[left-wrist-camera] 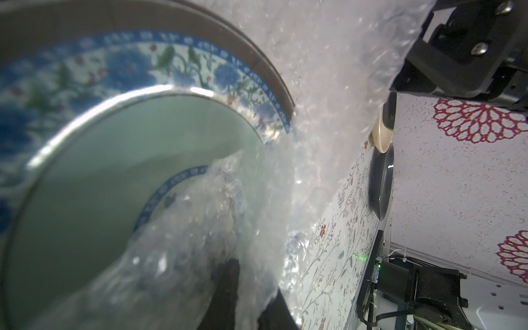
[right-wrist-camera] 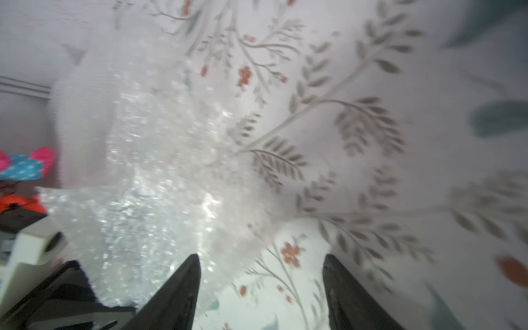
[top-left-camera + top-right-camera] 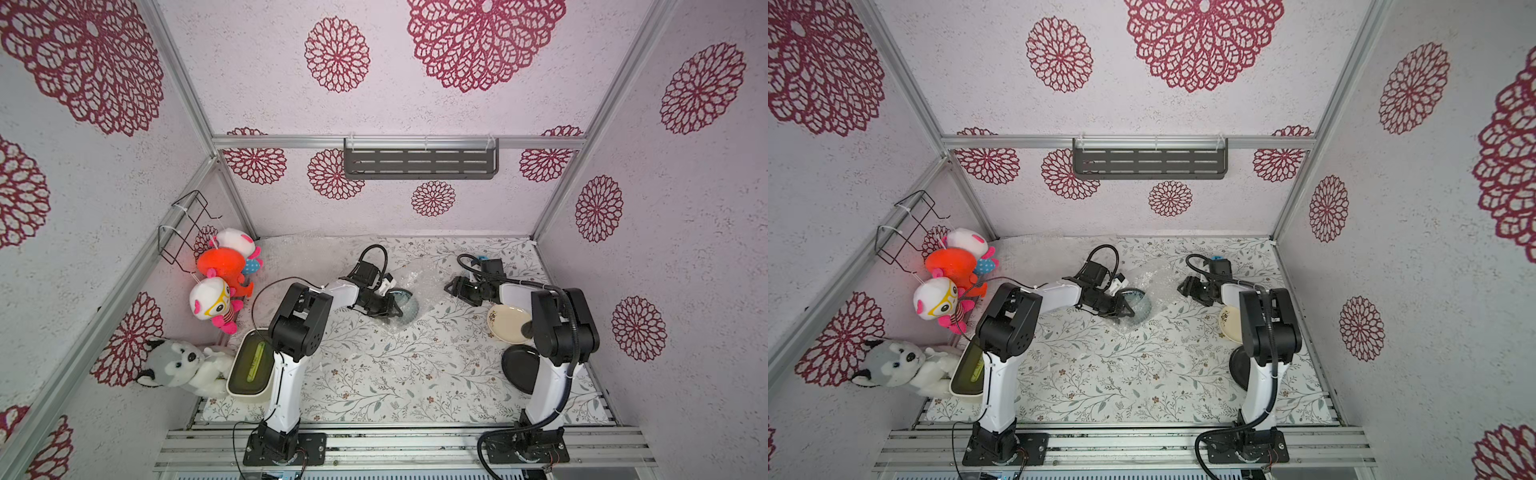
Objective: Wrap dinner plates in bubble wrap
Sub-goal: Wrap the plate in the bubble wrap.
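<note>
In a top view, teal-blue plate [image 3: 409, 306] on bubble wrap [image 3: 417, 275], mid desk [image 3: 374, 374], under left tool [image 3: 390, 315]; right tool [image 3: 451, 286] just beside the bubble wrap's right edge, facing it.
Left wrist: pinches bunched bubble wrap over the plate.
Right wrist: spread, empty, bubble wrap beside one finger.

Teal-blue plate [image 1: 120, 177]: pale green well, dark brown rim, band of blue flowers, green leaves, red dots. Cream plate [image 3: 509, 328]: plain but for one small dark sprig. Black plate [image 3: 519, 368]: plain, glossy. Bubble wrap [image 3: 415, 278]: clear, glinting white. Worktop [image 3: 395, 399]: white cloth, grey-green leafy sprigs, small rust-red flowers. Walls [image 3: 415, 104]: pale lilac, crimson lacy rosettes.
</note>
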### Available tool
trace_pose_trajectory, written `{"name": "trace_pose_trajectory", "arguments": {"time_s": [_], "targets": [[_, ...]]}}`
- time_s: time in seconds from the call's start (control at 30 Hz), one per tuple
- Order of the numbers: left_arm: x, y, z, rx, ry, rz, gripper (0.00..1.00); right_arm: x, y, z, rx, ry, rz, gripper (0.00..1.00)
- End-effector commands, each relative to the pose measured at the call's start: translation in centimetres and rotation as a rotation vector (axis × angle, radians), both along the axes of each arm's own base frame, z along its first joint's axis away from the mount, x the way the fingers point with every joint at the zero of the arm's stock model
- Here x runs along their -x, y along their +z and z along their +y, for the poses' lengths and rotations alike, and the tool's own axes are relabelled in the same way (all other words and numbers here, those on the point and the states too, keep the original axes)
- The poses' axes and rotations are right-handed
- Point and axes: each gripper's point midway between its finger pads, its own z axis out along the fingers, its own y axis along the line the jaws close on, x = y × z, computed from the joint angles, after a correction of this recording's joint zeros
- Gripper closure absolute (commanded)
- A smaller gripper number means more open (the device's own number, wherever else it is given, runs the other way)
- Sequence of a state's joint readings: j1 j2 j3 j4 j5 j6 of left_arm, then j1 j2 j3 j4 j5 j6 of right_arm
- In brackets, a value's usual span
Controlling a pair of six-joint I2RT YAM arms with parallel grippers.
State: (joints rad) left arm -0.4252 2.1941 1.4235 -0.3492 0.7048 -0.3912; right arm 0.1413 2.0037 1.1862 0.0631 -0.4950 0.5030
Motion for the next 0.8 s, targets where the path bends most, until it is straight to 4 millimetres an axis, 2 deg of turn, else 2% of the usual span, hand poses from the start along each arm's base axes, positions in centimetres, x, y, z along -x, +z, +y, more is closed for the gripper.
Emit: {"name": "trace_pose_trajectory", "arguments": {"time_s": [0.0, 0.03, 0.07, 0.13, 0.17, 0.23, 0.3, 0.37, 0.43, 0.57, 0.7, 0.77], "targets": [[0.2, -2.6, 2.0, -0.099, 0.059, 0.047, 0.85, -1.4, 0.8, 2.6, -0.143, 0.053, -0.034, 0.33], [0.1, -2.7, 2.1, -0.107, 0.070, 0.050, 0.86, -1.5, 0.7, 2.8, -0.150, 0.063, -0.040, 0.35], [0.0, -2.7, 2.2, -0.113, 0.084, 0.058, 0.86, -1.6, 0.8, 3.1, -0.154, 0.074, -0.052, 0.42], [-0.1, -3.2, 2.8, -0.146, 0.123, 0.078, 0.89, -1.8, 1.7, 3.2, -0.164, 0.085, -0.093, 0.68], [-0.3, -3.3, 3.0, -0.159, 0.144, 0.085, 0.90, -1.8, 2.5, 3.4, -0.169, 0.097, -0.121, 0.76], [-0.4, -3.6, 3.3, -0.171, 0.179, 0.107, 0.93, -1.8, 4.9, 3.7, -0.183, 0.122, -0.184, 0.90], [-0.3, -3.9, 3.5, -0.179, 0.209, 0.134, 0.95, -1.4, 7.9, 4.8, -0.205, 0.175, -0.249, 1.00], [-0.2, -4.0, 3.5, -0.174, 0.224, 0.151, 0.96, -0.5, 9.4, 6.0, -0.200, 0.226, -0.281, 1.00], [-0.3, -4.1, 3.5, -0.175, 0.237, 0.162, 0.97, 1.1, 10.5, 8.1, -0.212, 0.302, -0.299, 1.00], [-0.3, -4.4, 3.5, -0.176, 0.250, 0.178, 0.98, 5.7, 11.7, 13.6, -0.231, 0.501, -0.345, 1.00], [-0.3, -5.0, 3.6, -0.181, 0.258, 0.193, 0.98, 10.5, 10.8, 18.9, -0.236, 0.682, -0.310, 1.00], [-0.5, -5.2, 3.7, -0.176, 0.267, 0.198, 0.97, 12.0, 9.3, 20.4, -0.219, 0.707, -0.291, 1.00]]}}
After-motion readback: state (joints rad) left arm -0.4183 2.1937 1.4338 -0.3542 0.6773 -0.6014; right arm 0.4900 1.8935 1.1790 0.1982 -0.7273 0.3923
